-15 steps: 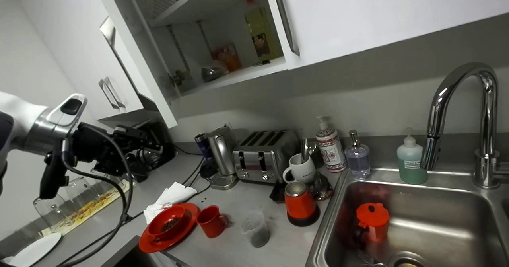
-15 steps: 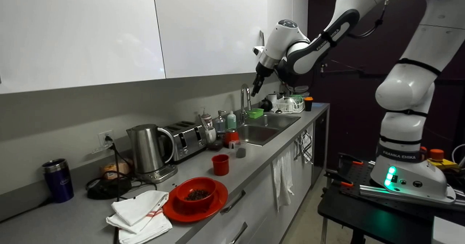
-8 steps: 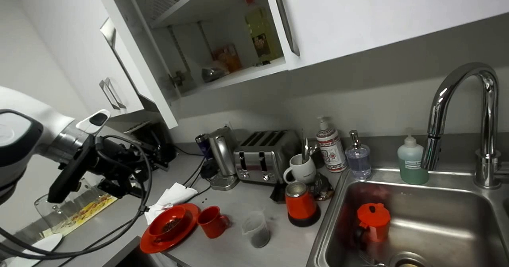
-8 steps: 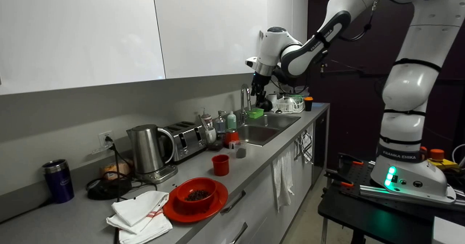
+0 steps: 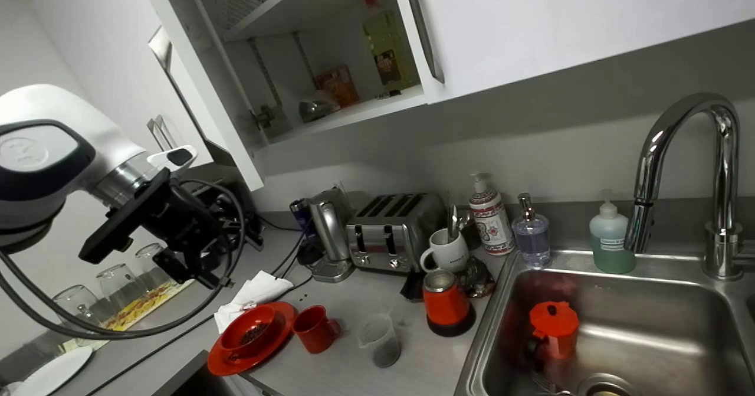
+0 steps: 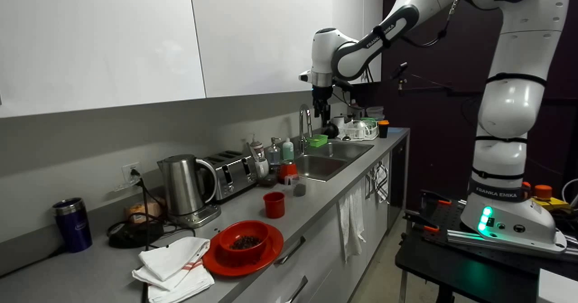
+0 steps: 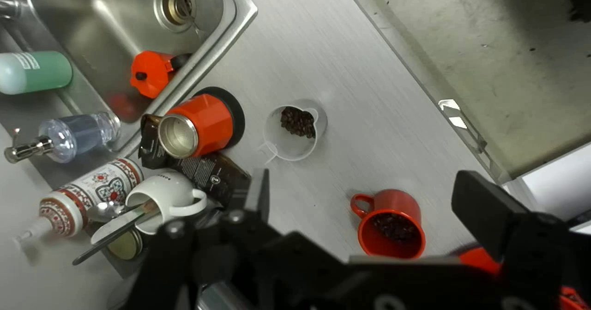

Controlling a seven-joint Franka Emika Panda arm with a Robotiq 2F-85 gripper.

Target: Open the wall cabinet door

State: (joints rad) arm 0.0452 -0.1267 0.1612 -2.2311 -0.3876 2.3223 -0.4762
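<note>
The wall cabinet door (image 5: 203,77) stands swung open at the left of an exterior view, its long handle (image 5: 160,45) on the outer face. Its white front (image 6: 262,36) also faces out in an exterior view. With the door ajar, the shelves behind it show. My gripper (image 5: 233,263) hangs below and in front of the door, pointing down, apart from it. In an exterior view the gripper (image 6: 321,118) shows small near the faucet. The wrist view shows the gripper (image 7: 364,194) with its jaws wide apart over the counter and nothing held; neither door nor handle appears there.
An oil bottle (image 5: 386,48) stands in the cabinet, beside a closed white door (image 5: 560,18). Below are a toaster (image 5: 392,231), a red mug (image 7: 392,199), a clear measuring cup (image 7: 277,139), a red pot base (image 7: 212,120), a red plate (image 6: 274,242) and a tall faucet (image 5: 719,148).
My arm has swung across, rightward in one exterior view and leftward in another. The gripper has turned from slanting to pointing more steeply down. The door stays open, unmoved.
</note>
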